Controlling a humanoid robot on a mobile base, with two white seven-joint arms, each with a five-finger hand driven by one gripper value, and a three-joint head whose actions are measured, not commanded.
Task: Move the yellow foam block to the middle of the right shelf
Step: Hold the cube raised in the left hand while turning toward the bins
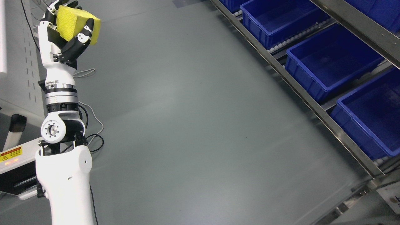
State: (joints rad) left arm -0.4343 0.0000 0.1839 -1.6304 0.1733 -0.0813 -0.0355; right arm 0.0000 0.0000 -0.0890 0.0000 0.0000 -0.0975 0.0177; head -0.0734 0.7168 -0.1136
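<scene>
Inspector: The left hand (67, 29) is raised at the upper left, fingers (85, 33) curled around the yellow foam block (78, 23). The block is held clear of the floor (187, 109), well apart from the shelf (300, 90) on the right. The right hand is out of view.

Assessor: And the carry?

Inspector: Judged sound so far. The robot should keep that grasp firm, swing across the open floor, and come in above the middle blue bin (331, 67), clearing its rim before release.
</scene>
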